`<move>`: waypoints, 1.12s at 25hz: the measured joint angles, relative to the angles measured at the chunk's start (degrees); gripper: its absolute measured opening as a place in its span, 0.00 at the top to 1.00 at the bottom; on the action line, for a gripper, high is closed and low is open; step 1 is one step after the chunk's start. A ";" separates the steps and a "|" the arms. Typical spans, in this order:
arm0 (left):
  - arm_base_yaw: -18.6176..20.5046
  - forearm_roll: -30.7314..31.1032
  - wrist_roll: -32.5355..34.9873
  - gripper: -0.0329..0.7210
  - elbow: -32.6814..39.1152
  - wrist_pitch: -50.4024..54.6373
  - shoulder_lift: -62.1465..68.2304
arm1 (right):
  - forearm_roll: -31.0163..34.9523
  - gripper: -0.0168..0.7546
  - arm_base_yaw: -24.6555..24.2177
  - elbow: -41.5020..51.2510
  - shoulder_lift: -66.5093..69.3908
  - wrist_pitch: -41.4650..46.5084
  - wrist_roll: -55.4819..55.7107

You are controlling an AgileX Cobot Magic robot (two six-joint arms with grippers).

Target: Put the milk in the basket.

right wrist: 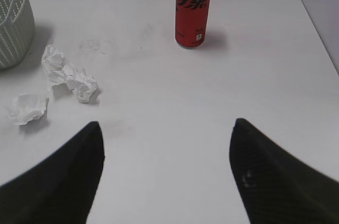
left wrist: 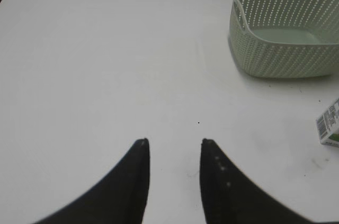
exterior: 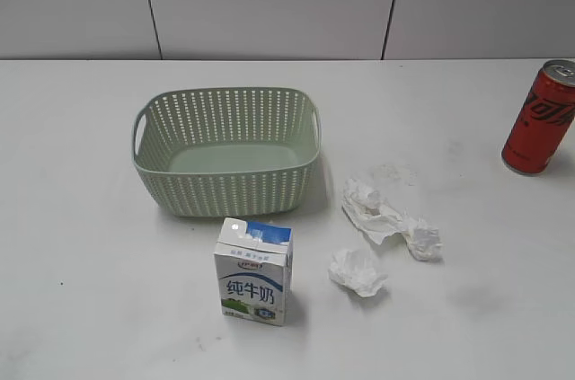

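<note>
The milk, a small white carton with a blue corner and blue characters, stands upright on the white table just in front of the basket. The pale green perforated basket has nothing in it. In the left wrist view the basket is at the upper right and a corner of the milk shows at the right edge. My left gripper is open and empty above bare table, well left of both. My right gripper is open wide and empty. Neither gripper shows in the exterior view.
A red soda can stands at the far right; it also shows in the right wrist view. Two crumpled white tissues lie right of the milk, also seen in the right wrist view.
</note>
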 joint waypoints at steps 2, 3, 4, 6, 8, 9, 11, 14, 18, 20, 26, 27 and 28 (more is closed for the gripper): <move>0.00 0.00 0.00 0.65 0.00 0.00 0.00 | 0.00 0.21 0.00 0.00 0.00 0.00 0.00; 0.00 0.00 0.00 0.65 0.00 0.00 0.00 | 0.00 0.21 0.00 0.00 0.00 0.00 0.00; 0.00 0.00 0.00 0.65 0.00 0.00 0.00 | 0.00 0.21 0.00 0.00 0.00 0.00 0.00; 0.00 0.00 0.00 0.65 0.00 0.00 0.00 | 0.00 0.21 0.00 0.00 0.00 0.00 0.00; 0.00 0.00 0.00 0.65 0.00 0.00 0.00 | 0.00 0.21 0.00 0.00 0.00 0.00 0.00; 0.00 0.00 0.00 0.65 0.00 0.00 0.00 | 0.00 0.21 0.00 0.00 0.00 0.00 0.00; 0.00 0.00 0.00 0.65 0.00 0.00 0.00 | 0.00 0.21 0.00 0.00 0.00 0.00 0.00; 0.00 0.00 0.00 0.65 0.00 0.00 0.00 | 0.00 0.21 0.00 -0.62 1.32 -0.63 -0.24; 0.00 0.00 0.00 0.65 0.00 0.00 0.00 | 0.00 0.21 0.00 -3.56 9.44 -2.62 -1.84; 0.00 0.00 0.00 0.65 0.00 0.00 0.00 | 0.51 0.21 0.00 -5.03 14.43 -3.11 -2.60; 0.00 0.00 0.00 0.65 0.00 0.00 0.00 | 3.35 0.21 0.00 -8.76 29.92 -3.93 -4.51; 0.00 0.00 0.00 0.65 0.00 0.00 0.00 | 4.02 0.21 0.00 -9.40 32.65 -4.05 -5.29; 0.00 0.00 0.00 0.65 0.00 0.00 0.00 | 4.60 0.21 0.00 -10.11 35.40 -4.12 -5.80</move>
